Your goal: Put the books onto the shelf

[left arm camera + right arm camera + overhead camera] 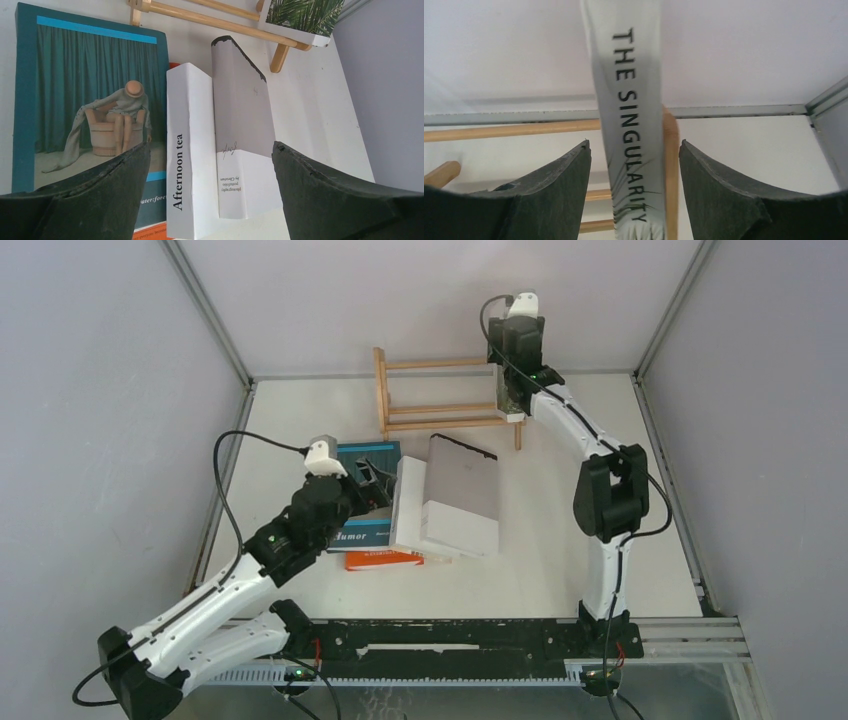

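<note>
One book is up: The Singularity [631, 125] stands upright at the three o'clock end of the shelf [440, 409], which sits at twelve o'clock on the surface [560, 540]. The right arm's fingers [559, 185] stand apart on either side of its spine, gripping nothing.

Four books lie in a loose pile around nine o'clock of centre. They are a teal book [95, 75], an orange book [385, 559] poking out beneath it, a white "Afternoon tea" book [187, 150], and a grey book [240, 105] resting partly on the white one. That makes five books and one shelf. The left arm's fingers [100, 190] hover over the pile, spread wide and empty.

These look like stiff, fairly light volumes with smooth covers that could slide. I would pinch one across its thickness near the spine, and the grey book on top looks easiest to reach.
</note>
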